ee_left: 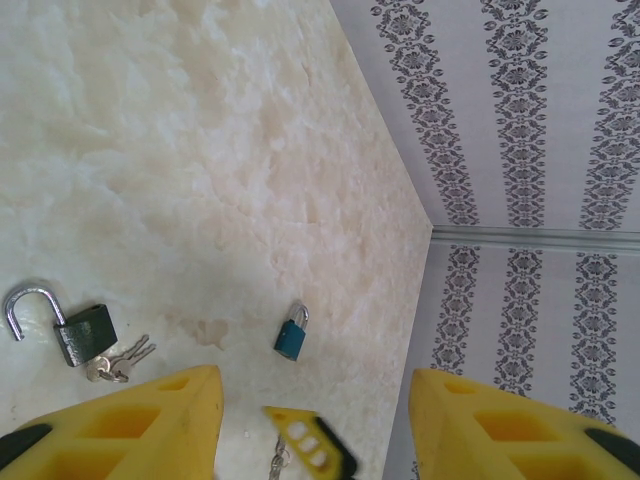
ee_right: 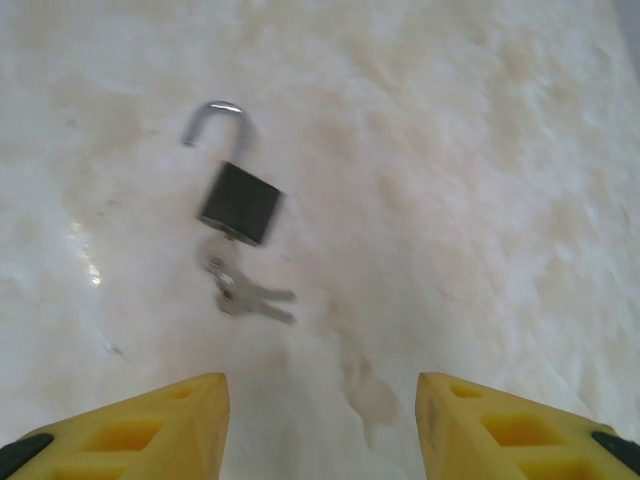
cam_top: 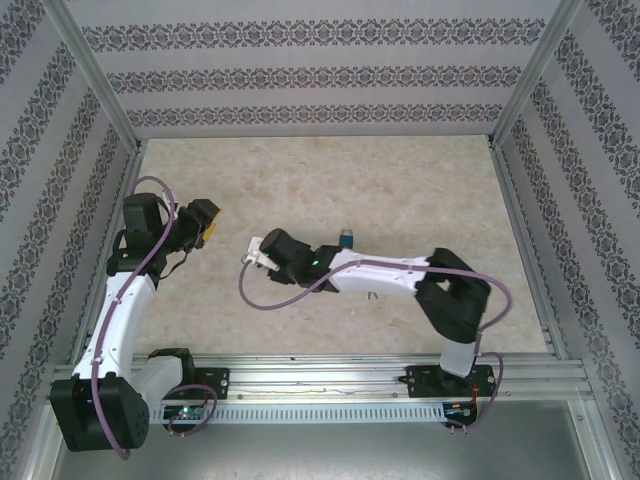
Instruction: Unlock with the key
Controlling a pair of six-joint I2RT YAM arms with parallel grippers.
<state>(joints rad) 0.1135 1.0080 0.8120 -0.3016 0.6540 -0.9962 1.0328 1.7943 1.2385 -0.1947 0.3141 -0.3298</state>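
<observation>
Top external view: the left gripper [cam_top: 207,222] and the right gripper [cam_top: 257,250] hang close together over the table [cam_top: 400,180]. A small blue lock [cam_top: 346,238] sits just behind the right arm.

Left wrist view: the left fingers [ee_left: 150,420] are spread apart and hold nothing. The dark lock [ee_left: 87,333] lies on the table, off to one side. Its metal loop [ee_left: 22,300] is swung open, and the keys [ee_left: 118,362] touch its bottom end. The blue lock lies well apart from it.

Right wrist view: the right fingers [ee_right: 130,425] are spread too, with nothing between them. The dark lock lies on the table ahead of them, a bit blurry. The job doesn't look done to me. The arms are close, so they could bump. A finger could also knock the dark lock and push its loop shut.
</observation>
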